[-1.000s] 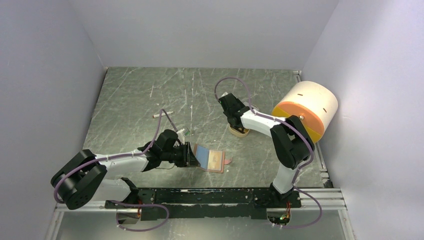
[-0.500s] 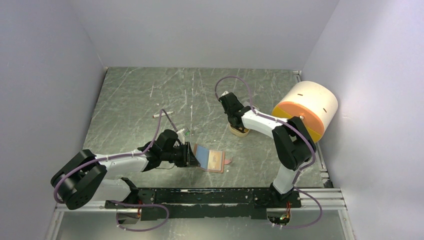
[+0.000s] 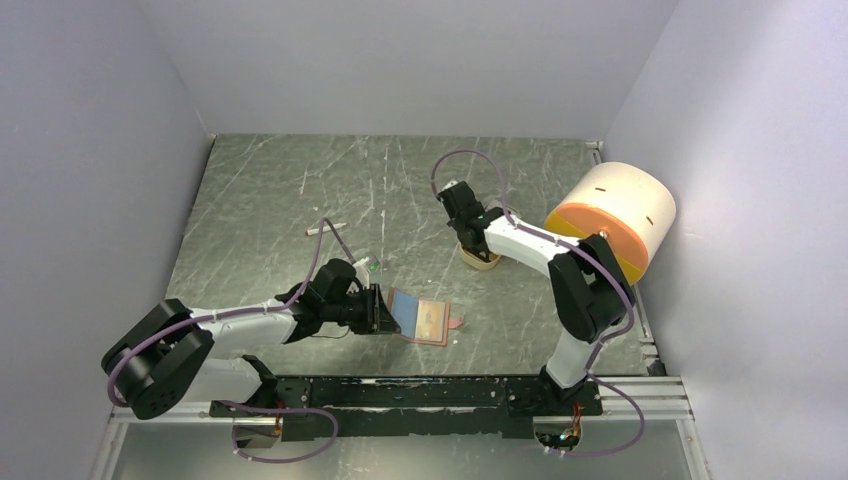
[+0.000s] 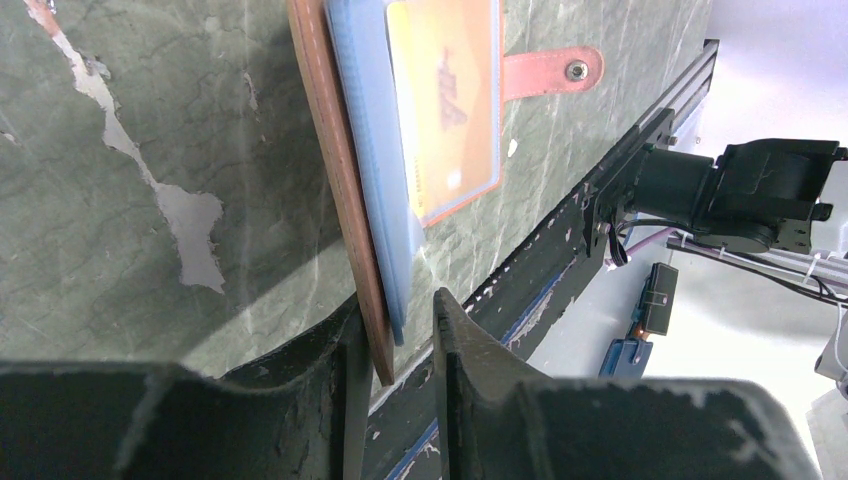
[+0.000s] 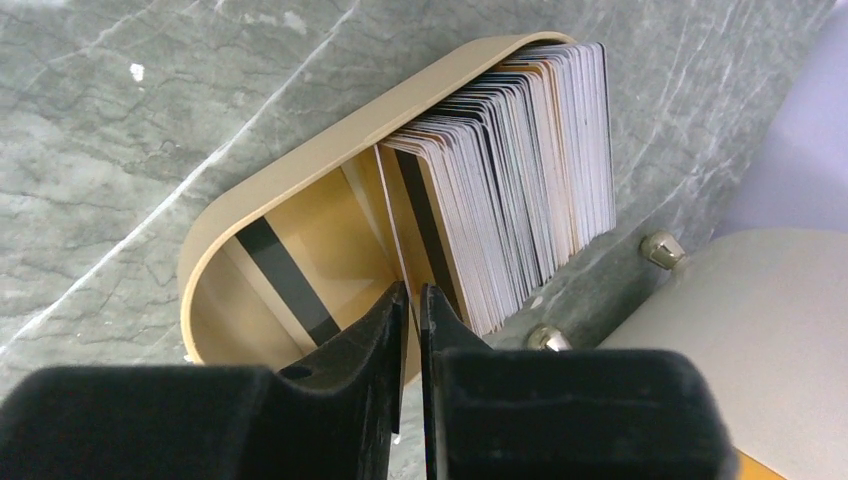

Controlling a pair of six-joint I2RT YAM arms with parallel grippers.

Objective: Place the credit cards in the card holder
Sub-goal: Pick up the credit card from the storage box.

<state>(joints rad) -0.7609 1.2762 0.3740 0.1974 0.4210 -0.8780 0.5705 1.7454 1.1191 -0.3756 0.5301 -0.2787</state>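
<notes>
Dozens of credit cards (image 5: 520,190) stand on edge, packed closely, in the tan oblong tray (image 5: 290,190) on the right half of the surface (image 3: 270,200). Most are whitish or silvery, and one near the front shows a dark magnetic stripe. Each card is probably light, stiff and a little springy, with smooth faces that slide easily. I think it is best taken by its upper edge, one card only, and lifted straight so that the neighbours do not follow. The right fingers (image 5: 375,335) are at exactly this place, closed to a thin slit around the top edge of the front card (image 5: 393,220), which leans away from the pack. The card holder (image 4: 347,200), reddish-brown leather with a strap and a small metal snap (image 4: 575,70), lies open toward the near edge of the surface, well apart from the tray. A light blue card (image 4: 370,100) and an orange-yellow card (image 4: 445,100) are already in it. The left fingers (image 4: 460,340) are part open around its left edge; the leather looks soft, so a grip there should stop it from sliding.
</notes>
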